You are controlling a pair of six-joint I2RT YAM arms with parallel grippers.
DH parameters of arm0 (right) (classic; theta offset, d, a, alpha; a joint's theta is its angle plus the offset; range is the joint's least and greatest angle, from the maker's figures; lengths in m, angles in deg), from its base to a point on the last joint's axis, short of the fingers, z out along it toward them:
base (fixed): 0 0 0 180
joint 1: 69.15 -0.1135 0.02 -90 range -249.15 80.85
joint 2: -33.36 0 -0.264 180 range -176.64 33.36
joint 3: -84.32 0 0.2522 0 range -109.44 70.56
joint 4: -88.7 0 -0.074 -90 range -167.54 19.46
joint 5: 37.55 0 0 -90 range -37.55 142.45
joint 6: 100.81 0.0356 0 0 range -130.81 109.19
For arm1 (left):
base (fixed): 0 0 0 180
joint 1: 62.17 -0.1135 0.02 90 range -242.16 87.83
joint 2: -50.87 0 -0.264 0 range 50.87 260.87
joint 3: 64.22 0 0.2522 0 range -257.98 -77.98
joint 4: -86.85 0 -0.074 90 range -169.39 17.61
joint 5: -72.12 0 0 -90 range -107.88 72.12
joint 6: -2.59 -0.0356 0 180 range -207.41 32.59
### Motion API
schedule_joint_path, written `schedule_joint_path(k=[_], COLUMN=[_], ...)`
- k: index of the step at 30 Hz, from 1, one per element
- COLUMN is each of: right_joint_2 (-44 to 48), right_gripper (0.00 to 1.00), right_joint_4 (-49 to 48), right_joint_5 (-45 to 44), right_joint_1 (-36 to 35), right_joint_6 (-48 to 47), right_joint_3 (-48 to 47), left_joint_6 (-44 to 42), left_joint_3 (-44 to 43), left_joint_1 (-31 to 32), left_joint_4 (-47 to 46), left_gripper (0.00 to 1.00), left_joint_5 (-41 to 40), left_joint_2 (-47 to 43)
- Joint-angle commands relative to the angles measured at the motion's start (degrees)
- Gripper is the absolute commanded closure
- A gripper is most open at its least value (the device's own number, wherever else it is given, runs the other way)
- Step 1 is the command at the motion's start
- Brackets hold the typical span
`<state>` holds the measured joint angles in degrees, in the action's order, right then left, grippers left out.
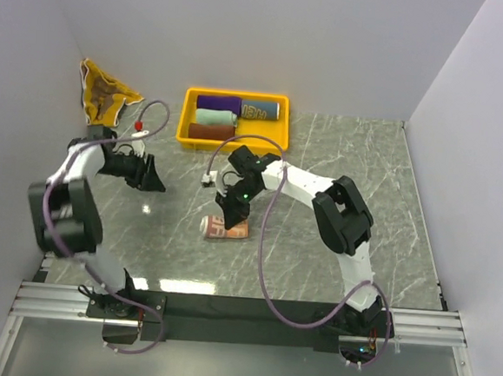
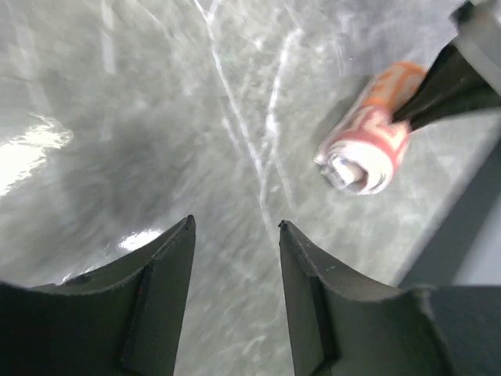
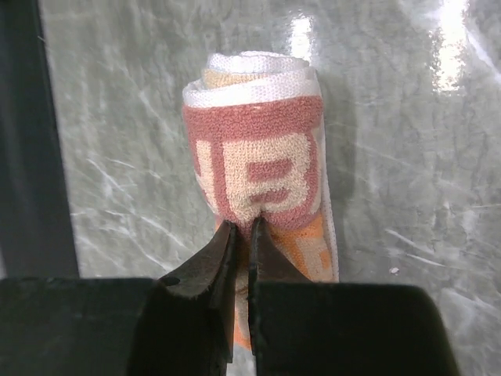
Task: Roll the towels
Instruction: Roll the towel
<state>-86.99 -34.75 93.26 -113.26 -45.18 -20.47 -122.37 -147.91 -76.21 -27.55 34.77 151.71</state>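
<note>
A rolled pink and orange towel (image 1: 225,229) with cream lettering lies on the marble table; it also shows in the left wrist view (image 2: 368,145) and the right wrist view (image 3: 258,157). My right gripper (image 1: 232,211) (image 3: 243,227) is shut on a fold of cloth at the roll's middle. My left gripper (image 1: 158,181) (image 2: 235,227) is open and empty over bare table, left of the roll. A brown and yellow towel (image 1: 106,94) lies crumpled at the back left. Rolled purple (image 1: 219,103), mint (image 1: 215,116), maroon (image 1: 211,132) and blue-grey (image 1: 260,110) towels lie in the tray.
The yellow plastic tray (image 1: 188,113) stands at the back centre. White walls close the table at the left, back and right. A purple cable (image 1: 263,241) loops from the right arm over the table.
</note>
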Motion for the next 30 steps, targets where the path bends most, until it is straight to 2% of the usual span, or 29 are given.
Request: schedule_joint_path(k=[1,3,5,8,12,16,18,22,27,30], right_joint_2=[-6.0,-7.3,-8.5,-10.3,-12.4,-14.7,-16.0,-19.2,-20.4,-20.6], right_gripper=[0.99,0.98,0.99,0.98,0.98,0.98,0.98,0.98,0.97,0.97], right_joint_4=[9.5,10.0,10.3,11.2,12.6,12.9,13.5,15.4,15.7,16.4], right_joint_5=[3.8,4.4,5.0,5.8,7.3,8.7,9.5,10.9,12.3,12.5], right_joint_1=[1.9,2.7,3.0,3.3,3.9,5.1,5.5,6.9,7.5,7.6], right_joint_6=[1.8,1.9,2.3,2.6,2.9,4.0,4.1,4.1,3.5,2.6], right_joint_3=[-2.7,-3.9,-5.0,-6.9,-9.2,-10.7,-11.6,-14.6,-15.6,-15.9], left_joint_6=[-1.8,-3.9,-7.7,-10.2,-10.5,-10.8,-12.1,-13.1,-14.8,-14.6], left_joint_3=[6.3,12.1,16.5,26.2,28.8,31.4,32.7,33.8,35.7,35.5], left_joint_1=[1.9,5.1,13.0,26.1,42.3,50.1,53.6,56.5,56.9,57.0], left_joint_4=[-9.1,-11.9,-16.6,-24.2,-27.8,-33.6,-36.3,-40.4,-47.3,-48.8], left_gripper=[0.47,0.45,0.42,0.35,0.33,0.33,0.33,0.31,0.3,0.33], left_joint_5=[-6.2,-10.4,-17.5,-24.4,-31.3,-36.9,-38.5,-41.6,-44.4,-45.5], left_joint_2=[-17.3,-23.9,-33.1,-41.8,-42.7,-39.9,-38.8,-34.8,-28.7,-23.7])
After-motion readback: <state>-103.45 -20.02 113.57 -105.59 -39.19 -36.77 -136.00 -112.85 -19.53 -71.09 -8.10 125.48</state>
